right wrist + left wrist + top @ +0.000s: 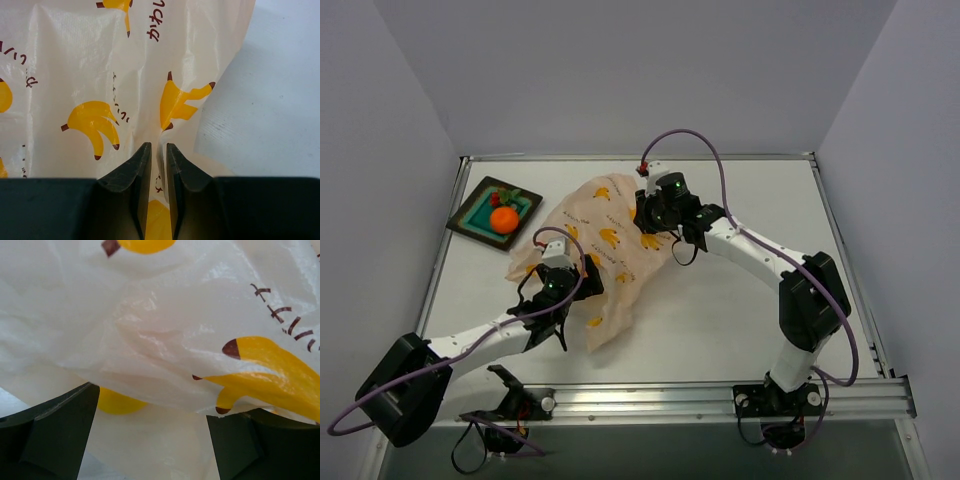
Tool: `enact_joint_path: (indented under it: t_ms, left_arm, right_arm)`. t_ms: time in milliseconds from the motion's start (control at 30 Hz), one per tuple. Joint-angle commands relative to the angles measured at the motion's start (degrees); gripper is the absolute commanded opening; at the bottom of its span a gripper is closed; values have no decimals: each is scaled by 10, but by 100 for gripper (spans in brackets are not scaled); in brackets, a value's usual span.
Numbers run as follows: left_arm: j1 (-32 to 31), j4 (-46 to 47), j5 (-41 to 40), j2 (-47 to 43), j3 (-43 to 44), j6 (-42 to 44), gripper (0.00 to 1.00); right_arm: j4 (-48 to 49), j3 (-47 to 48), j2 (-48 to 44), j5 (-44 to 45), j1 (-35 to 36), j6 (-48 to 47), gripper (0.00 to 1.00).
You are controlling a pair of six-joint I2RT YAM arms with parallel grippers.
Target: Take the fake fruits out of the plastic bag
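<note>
The plastic bag (605, 260), pale peach with yellow banana prints, lies crumpled mid-table. The round orange fruit (504, 219) and the small red one with green leaves (501, 199) lie outside it, on the teal tray (475, 212) at the far left. My left gripper (563, 285) sits at the bag's near-left part, with its jaws wide apart (152, 410) and loose film between them. A smooth yellow shape (117, 402) shows under a fold; I cannot tell if it is the oval fruit or a print. My right gripper (650, 220) pinches a fold of the bag (158, 147) at its far right edge.
The table is walled in grey at the back and on both sides. A metal rail runs along the near edge by the arm bases. Bare white tabletop (270, 100) lies right of the bag.
</note>
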Motion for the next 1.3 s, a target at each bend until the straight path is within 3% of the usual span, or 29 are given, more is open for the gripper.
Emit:
enact_joint_path:
  t_ms: [0, 367, 500, 633, 700, 800, 967, 1267]
  left_arm:
    - [1, -2, -27, 32, 67, 56, 83]
    - [11, -22, -1, 180, 131, 115, 87]
    - [11, -31, -16, 186, 138, 116, 81]
    - [11, -37, -32, 169, 124, 113, 63]
    - [8, -35, -27, 138, 113, 109, 44]
    - [1, -59, -14, 77, 103, 99, 33]
    - [-11, -140, 35, -66, 106, 75, 28]
    - [-9, -391, 83, -292, 140, 45, 24]
  right_arm:
    - [9, 1, 7, -5, 3, -2, 15]
    - [30, -7, 3, -10, 2, -2, 14]
    - [36, -12, 3, -12, -1, -3, 13]
    - [49, -27, -5, -16, -10, -2, 13]
    - [58, -43, -16, -25, -21, 5, 12]
    - [64, -51, -19, -31, -32, 3, 11]
    - [84, -72, -13, -27, -63, 1, 10]
    - [142, -122, -12, -28, -117, 19, 9]
